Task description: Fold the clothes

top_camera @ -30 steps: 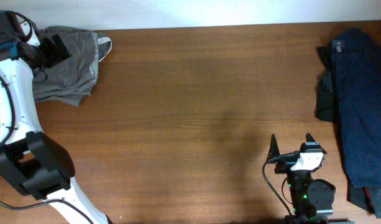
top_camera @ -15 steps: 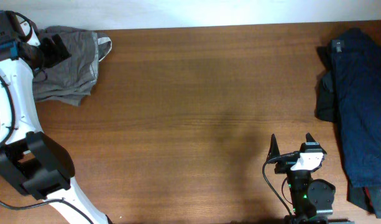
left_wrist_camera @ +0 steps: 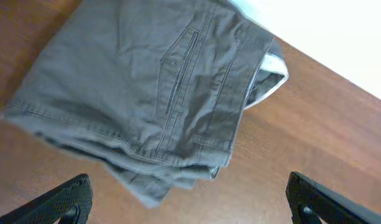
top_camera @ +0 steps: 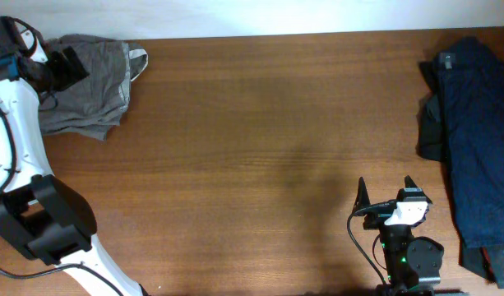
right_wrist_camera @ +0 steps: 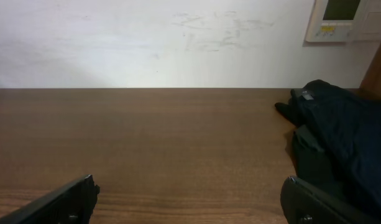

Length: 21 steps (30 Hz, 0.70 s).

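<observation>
Olive-grey shorts [left_wrist_camera: 146, 93] hug the far-left edge of the bench [top_camera: 260, 148]; my left pincer [left_wrist_camera: 189, 180], released, could shove them off.

Olive-grey shorts [top_camera: 99, 92] left, navy garments [top_camera: 482, 140] right

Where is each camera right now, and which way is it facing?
Overhead: fixed above the table, looking straight down; both arms, left claw at the shorts, right claw near the front edge.
Left wrist: above the shorts, looking down; own open fingertips at the bottom corners.
Right wrist: low over the table, facing the wall; fingertips at the bottom corners.
Shared: overhead and right wrist both show the navy garments.
</observation>
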Motion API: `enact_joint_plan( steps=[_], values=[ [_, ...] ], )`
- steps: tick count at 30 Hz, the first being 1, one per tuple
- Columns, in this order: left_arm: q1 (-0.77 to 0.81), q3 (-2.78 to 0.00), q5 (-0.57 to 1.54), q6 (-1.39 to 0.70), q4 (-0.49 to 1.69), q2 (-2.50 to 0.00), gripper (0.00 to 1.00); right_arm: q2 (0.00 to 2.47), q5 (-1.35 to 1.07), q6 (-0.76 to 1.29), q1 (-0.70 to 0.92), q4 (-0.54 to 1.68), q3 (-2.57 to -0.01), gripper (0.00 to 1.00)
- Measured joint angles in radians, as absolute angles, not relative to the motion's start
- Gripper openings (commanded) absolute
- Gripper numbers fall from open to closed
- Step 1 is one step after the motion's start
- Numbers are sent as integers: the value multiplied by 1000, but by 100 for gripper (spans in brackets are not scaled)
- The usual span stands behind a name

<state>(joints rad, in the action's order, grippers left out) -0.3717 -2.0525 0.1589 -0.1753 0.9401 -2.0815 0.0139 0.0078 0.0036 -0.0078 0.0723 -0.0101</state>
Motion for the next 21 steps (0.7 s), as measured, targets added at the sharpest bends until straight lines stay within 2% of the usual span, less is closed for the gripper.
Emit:
enact_joint_plan(
  steps=[7,10,15,21],
  values=[
    [-371,-2049,146,-184,1139,-2073,99,14,8,4,-8,72,-10,99],
    [-348,-2023,131,-196,1153,-2015,99,14,8,4,-8,72,-10,99],
    [-213,-1879,55,-204,1038,-1765,99,14,8,4,-8,72,-10,99],
    [-23,-1513,-46,-207,724,-1443,99,14,11,4,-8,72,-10,99]
  ],
)
